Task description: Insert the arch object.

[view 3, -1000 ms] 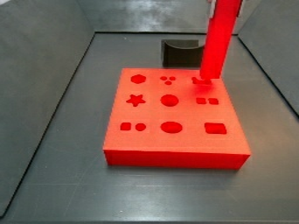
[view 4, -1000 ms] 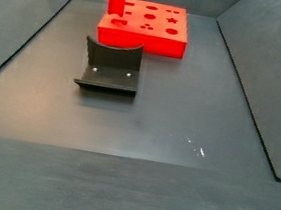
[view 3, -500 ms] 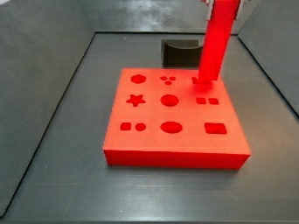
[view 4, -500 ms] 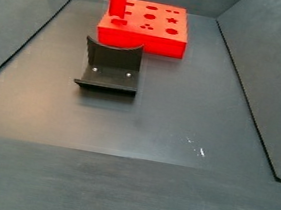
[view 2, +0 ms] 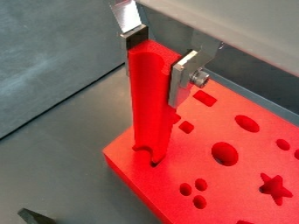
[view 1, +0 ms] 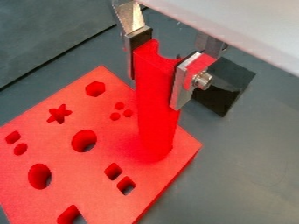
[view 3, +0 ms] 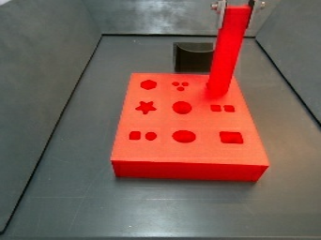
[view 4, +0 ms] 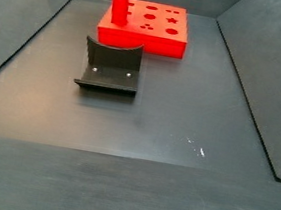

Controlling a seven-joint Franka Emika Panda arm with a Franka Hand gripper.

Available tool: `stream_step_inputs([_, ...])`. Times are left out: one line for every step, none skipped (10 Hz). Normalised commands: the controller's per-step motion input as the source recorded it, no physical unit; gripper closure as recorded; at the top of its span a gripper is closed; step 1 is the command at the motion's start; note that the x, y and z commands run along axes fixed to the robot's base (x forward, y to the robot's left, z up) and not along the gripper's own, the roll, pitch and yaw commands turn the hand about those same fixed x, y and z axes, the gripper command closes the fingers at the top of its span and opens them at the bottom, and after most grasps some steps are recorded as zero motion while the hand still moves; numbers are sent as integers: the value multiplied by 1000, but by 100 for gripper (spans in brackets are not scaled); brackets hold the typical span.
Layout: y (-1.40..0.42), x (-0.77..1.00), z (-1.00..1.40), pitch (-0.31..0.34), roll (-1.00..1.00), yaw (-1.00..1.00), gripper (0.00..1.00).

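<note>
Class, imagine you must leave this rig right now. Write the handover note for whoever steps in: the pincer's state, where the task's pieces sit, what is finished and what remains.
Pincer: shut on the arch object, gripping near its top, above the red board.
Arch object: held upright; in a wrist view its lower end sits at a hole near one corner of the board.
Fixture: stands on the floor apart from the board, in front of it in a side view.
Done: bar picked up and brought to the hole.
Left: whether it is fully seated cannot be told; press down if needed, open the pincer, withdraw.
</note>
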Motion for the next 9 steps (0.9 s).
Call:
stream_step_inputs([14,14,-109,0,37,17,100])
stream_step_inputs([57,0,-134,4,77,0,100])
stream_step_inputs([126,-14,-149,0,66,0,100])
stream_step_inputs([140,-66,-131,0,30,0,100])
stream_step_inputs([109,-6,-126,0,7,0,100])
stream_step_inputs([97,-57,-114,0,0,0,100])
stream_step_inputs([0,0,-74,0,7,6,100])
stream_step_inputs([-31,20,-103,0,54,3,100])
stream_step_inputs([-100,46,-146,0,101,0,100])
